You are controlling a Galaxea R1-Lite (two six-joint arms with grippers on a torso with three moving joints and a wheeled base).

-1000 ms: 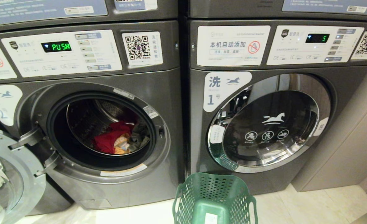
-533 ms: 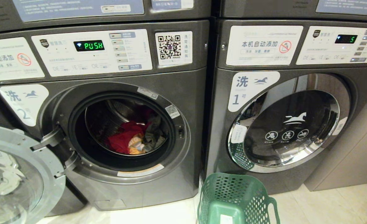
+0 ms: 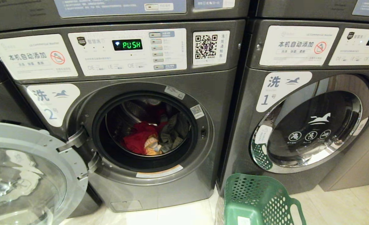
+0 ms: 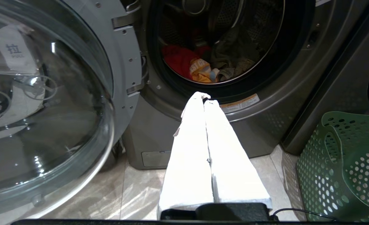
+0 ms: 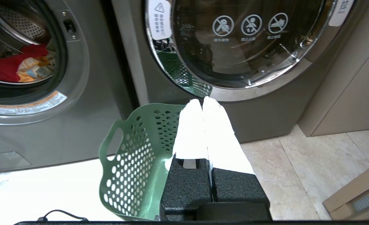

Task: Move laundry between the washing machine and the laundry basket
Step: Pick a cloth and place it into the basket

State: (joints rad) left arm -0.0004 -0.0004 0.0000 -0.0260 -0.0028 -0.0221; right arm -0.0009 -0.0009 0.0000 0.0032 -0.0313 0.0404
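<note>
Washing machine number 2 [image 3: 147,78] stands with its round glass door [image 3: 25,175] swung open to the left. Inside the drum lies laundry [image 3: 140,142]: a red piece, a yellow one and an olive one. A green perforated laundry basket [image 3: 259,200] sits empty on the floor in front of the gap between the two machines. Neither arm shows in the head view. My left gripper [image 4: 204,98] is shut and empty, pointing at the lower rim of the drum opening, below the laundry [image 4: 184,61]. My right gripper [image 5: 202,101] is shut and empty, over the basket [image 5: 134,162].
Washing machine number 1 [image 3: 309,125] on the right has its door closed. A beige cabinet panel [image 3: 359,162] stands at the far right. The open door [image 4: 47,93] juts out on the left side. Pale tiles [image 5: 312,162] cover the floor.
The whole head view has slid to the right, so the camera has moved leftward and machine number 2 now sits near the middle. Laundry, basket and door have not moved.
</note>
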